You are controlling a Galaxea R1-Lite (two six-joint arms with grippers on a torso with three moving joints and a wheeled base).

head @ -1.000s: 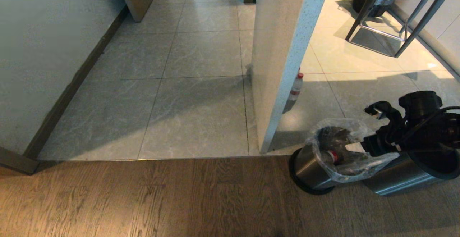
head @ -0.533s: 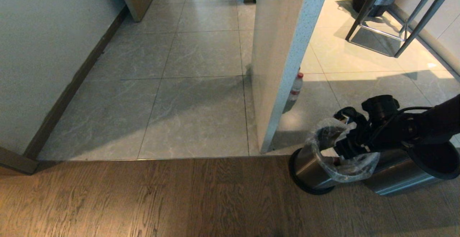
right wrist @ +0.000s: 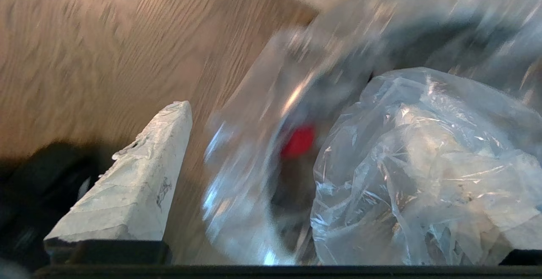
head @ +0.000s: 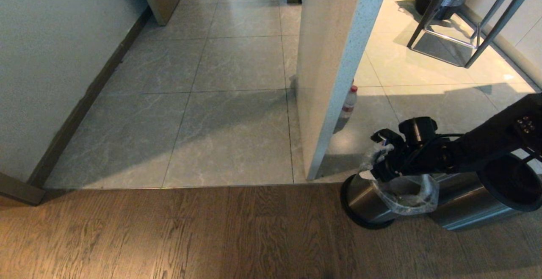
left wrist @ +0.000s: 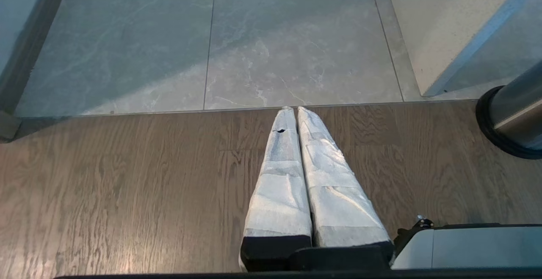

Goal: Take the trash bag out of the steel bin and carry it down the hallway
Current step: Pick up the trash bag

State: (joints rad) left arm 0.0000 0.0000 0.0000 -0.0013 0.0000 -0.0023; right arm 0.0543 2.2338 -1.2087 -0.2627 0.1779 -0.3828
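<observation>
Brown wood-plank flooring [head: 211, 232] meets grey marbled hallway tiles [head: 228, 135] along a straight seam, with a pale wall corner [head: 334, 71] rising between the hallway and a sunlit room. At that seam the right gripper [head: 381, 164] hangs over the mouth of the steel bin [head: 366, 203], its jaws spread wide. In the right wrist view one taped finger [right wrist: 135, 186] sits outside the plastic while crumpled film lies bunched over the other side. The trash bag [head: 408, 194] is thin, clear and crinkly, folded over the bin's rim and still seated inside it; a red cap [right wrist: 298, 141] shows through its wall. A second steel bin [head: 474, 207] stands touching the first on the right. A loose red-capped bottle [head: 349, 101] stands upright beside the wall corner. The left gripper [left wrist: 294, 109] hovers over the wood planks, jaws pressed together and empty.
</observation>
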